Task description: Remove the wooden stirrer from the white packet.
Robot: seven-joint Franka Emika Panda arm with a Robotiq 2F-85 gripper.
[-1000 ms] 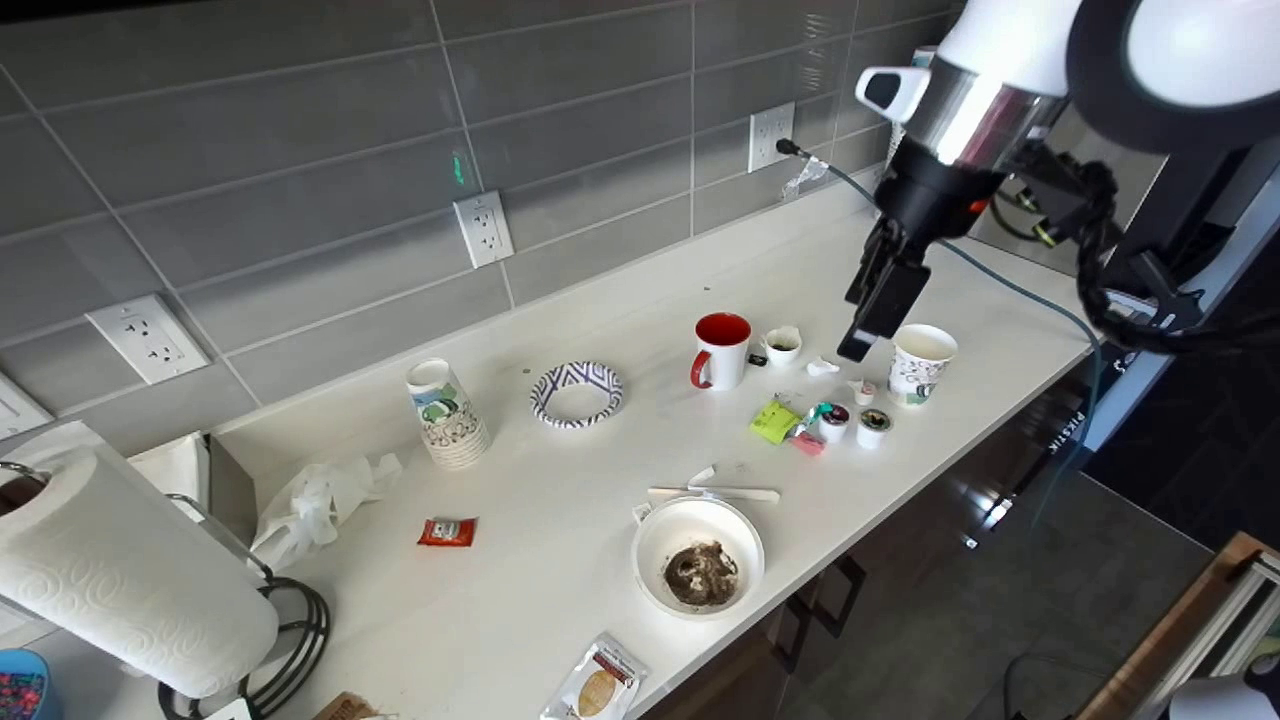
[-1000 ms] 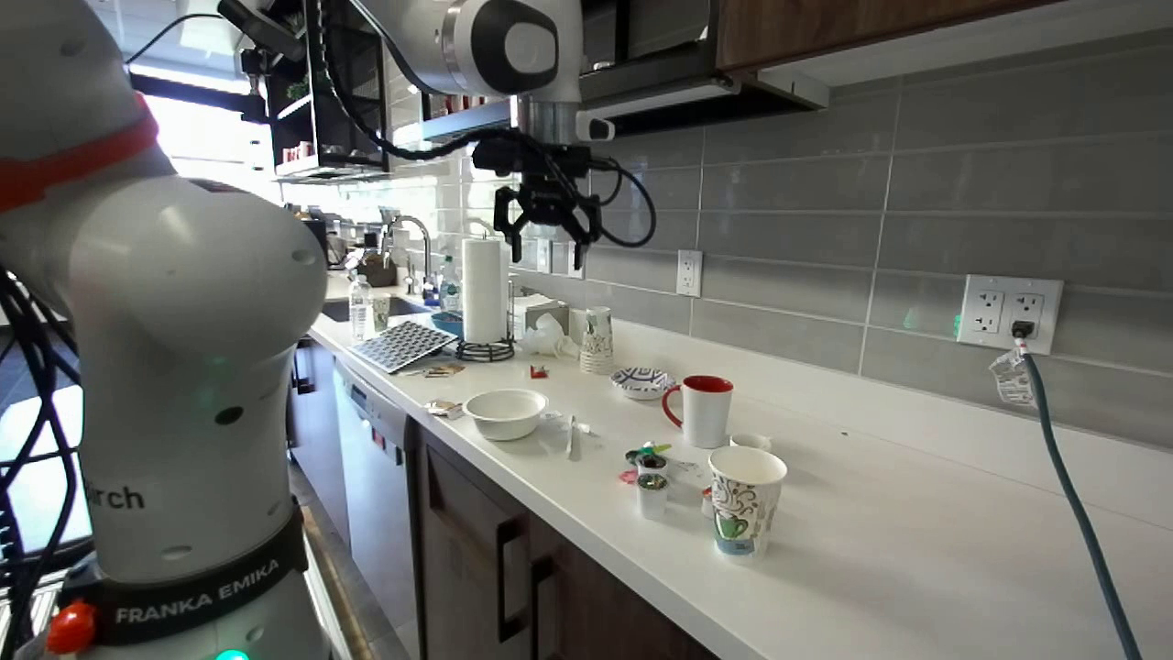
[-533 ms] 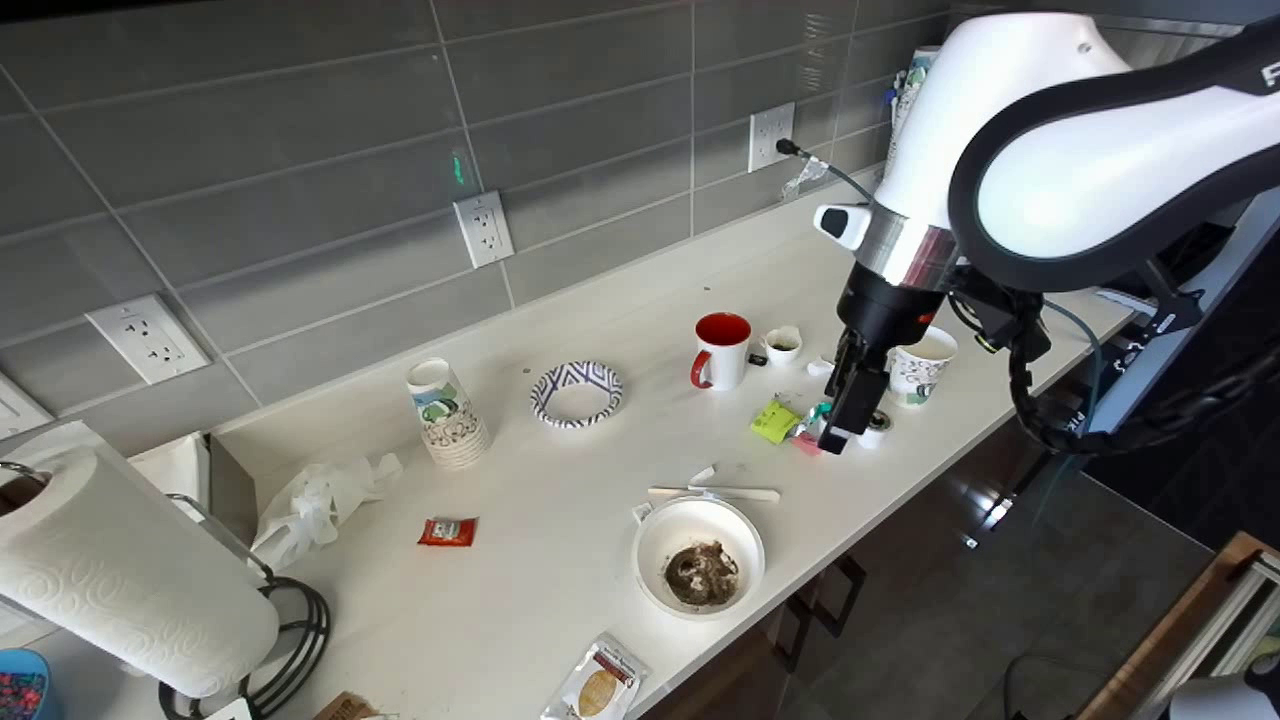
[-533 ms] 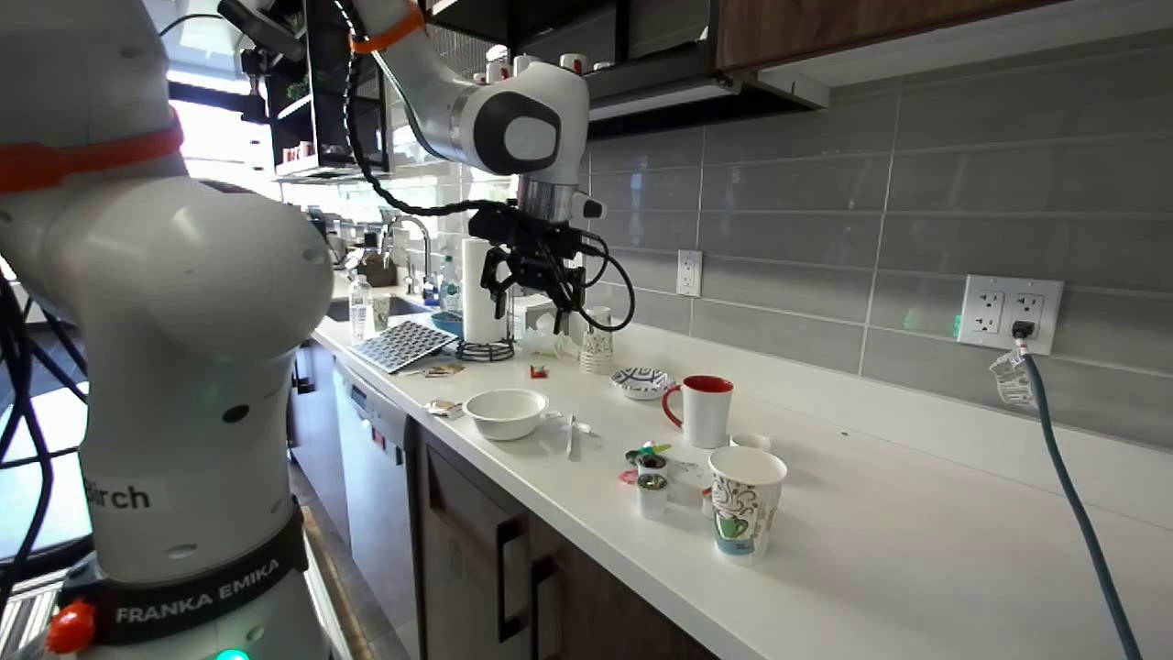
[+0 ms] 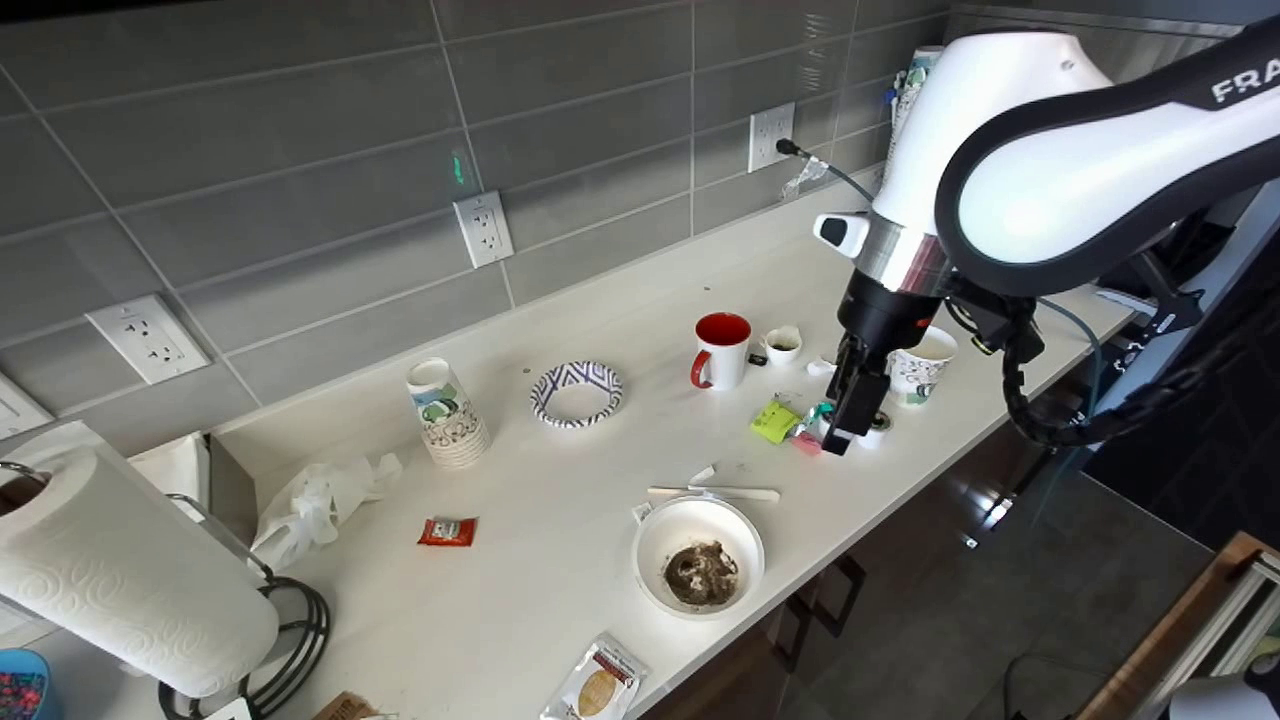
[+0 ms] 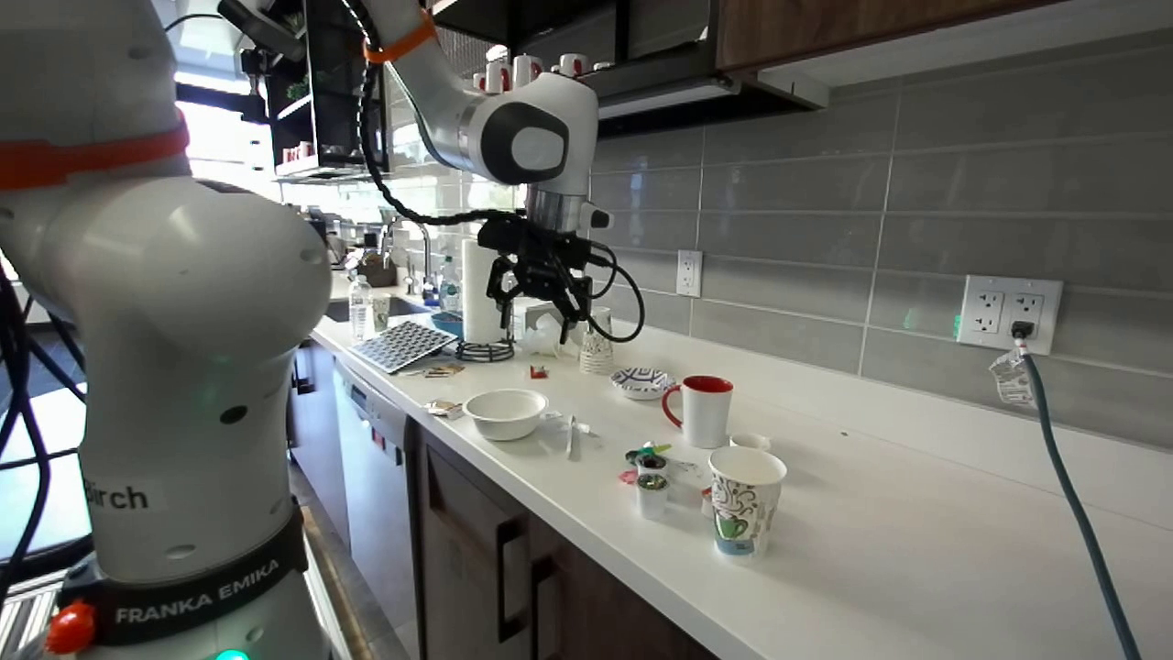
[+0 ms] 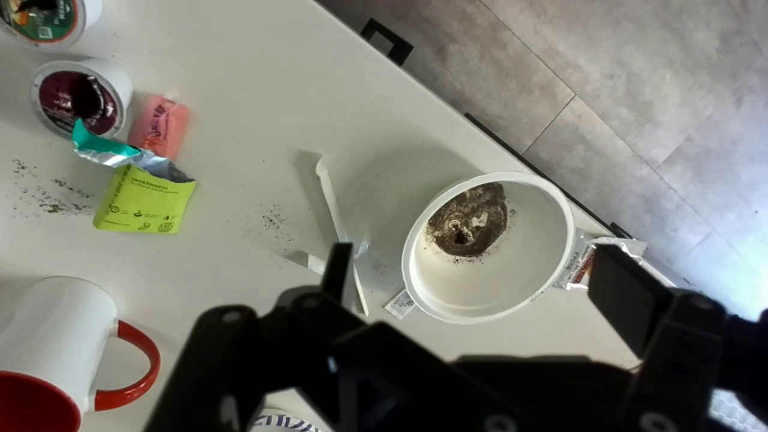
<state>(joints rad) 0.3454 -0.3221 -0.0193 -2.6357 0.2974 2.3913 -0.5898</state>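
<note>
Beside a round bowl (image 7: 528,258) on the smooth bench (image 7: 258,114), the thin pale stirrer (image 7: 360,294) is seen in line with the slim, curl-tipped paper packet (image 7: 329,193), their junction unclear. The end effector (image 6: 535,328) is held above, its jaws spread apart.

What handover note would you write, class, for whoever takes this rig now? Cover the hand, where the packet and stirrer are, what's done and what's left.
Hand: open, holding nothing, above the counter.
White packet: on the counter beside the white bowl, not touching it.
Wooden stirrer: thin end pokes out of the packet; the rest appears to be inside.
Done: stirrer partly exposed; nothing gripped yet.
Left: grip the exposed end and draw the stirrer out of the packet.
</note>
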